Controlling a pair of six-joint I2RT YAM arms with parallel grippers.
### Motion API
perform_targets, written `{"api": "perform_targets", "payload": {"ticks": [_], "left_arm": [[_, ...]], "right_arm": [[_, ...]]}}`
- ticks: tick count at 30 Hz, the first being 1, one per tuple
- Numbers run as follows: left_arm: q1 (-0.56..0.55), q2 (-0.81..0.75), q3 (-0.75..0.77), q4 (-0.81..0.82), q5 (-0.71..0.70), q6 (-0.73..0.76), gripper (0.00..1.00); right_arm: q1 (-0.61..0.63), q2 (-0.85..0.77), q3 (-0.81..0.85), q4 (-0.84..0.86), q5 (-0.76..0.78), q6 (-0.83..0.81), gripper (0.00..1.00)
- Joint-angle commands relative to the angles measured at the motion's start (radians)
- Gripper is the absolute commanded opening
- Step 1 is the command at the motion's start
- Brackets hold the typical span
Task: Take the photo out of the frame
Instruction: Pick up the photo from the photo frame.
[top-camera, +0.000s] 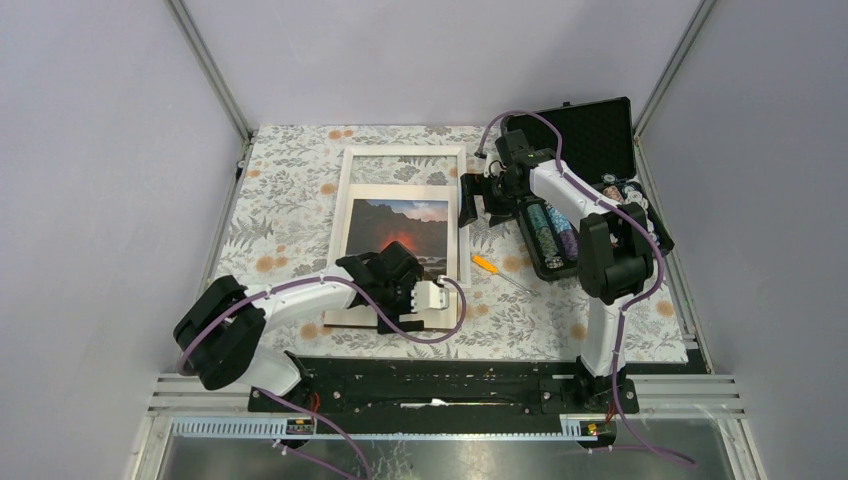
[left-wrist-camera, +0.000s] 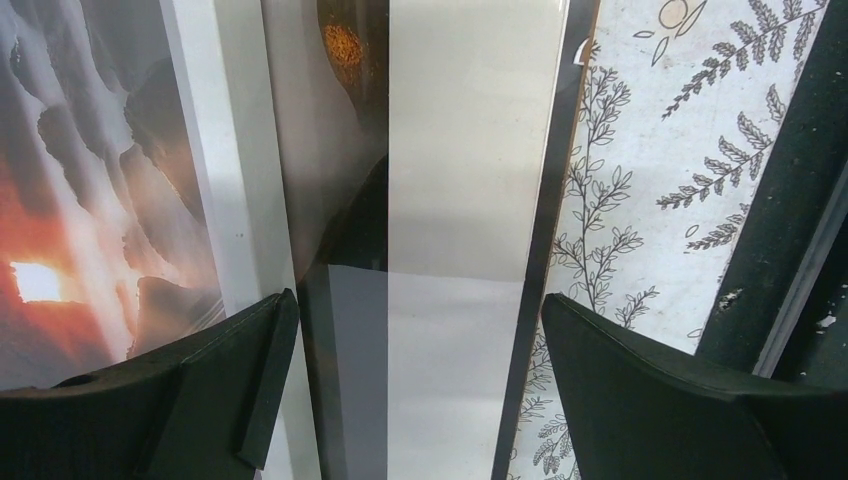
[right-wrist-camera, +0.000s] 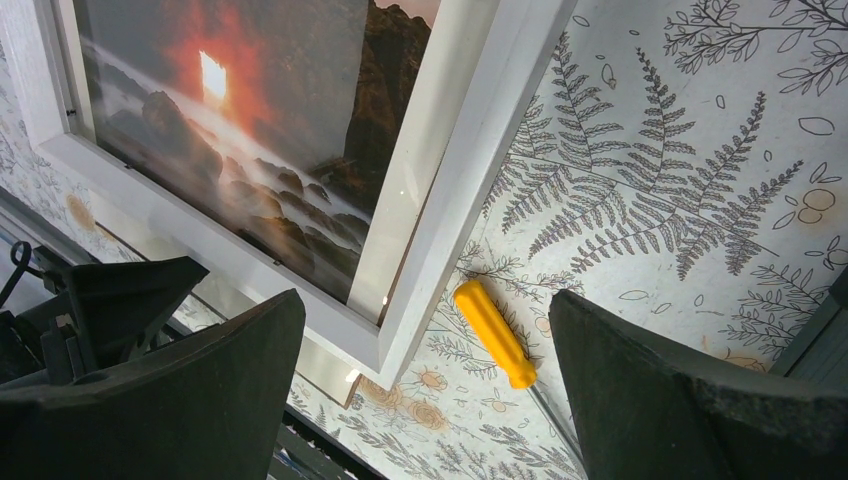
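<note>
The photo (top-camera: 398, 232), a print of dark rock around an orange glow, lies flat mid-counter (top-camera: 290, 200) on fern-patterned cloth, partly out of the thin white frame (top-camera: 404, 151). The left tool (left-wrist-camera: 415, 385) hangs over its near edge, black wedge-shaped jaws spread wide, gripping nothing. The right tool (right-wrist-camera: 425, 390), equally wide and empty, hovers by the frame's right corner, near a yellow-handled screwdriver (right-wrist-camera: 495, 333).

Plain grey walls (top-camera: 90, 150), aluminium corner posts (top-camera: 212, 72), fern-print tablecloth (top-camera: 285, 215), even light.
</note>
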Motion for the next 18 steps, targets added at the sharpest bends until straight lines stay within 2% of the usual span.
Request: {"api": "perform_targets", "payload": {"ticks": [1,11,18], "left_arm": [[0.014,0.009,0.043,0.035,0.019,0.032,0.99],[0.021,0.067,0.029,0.108,-0.055,0.026,0.99],[0.045,0.047,0.062,0.071,-0.019,0.036,0.99]], "right_arm": [[-0.009,-0.051,-0.005,-0.009,-0.018,0.004,1.0],[-0.009,-0.041,0.006,-0.01,-0.018,0.007,1.0],[-0.008,-0.037,0.009,-0.009,-0.02,0.006,1.0]]}}
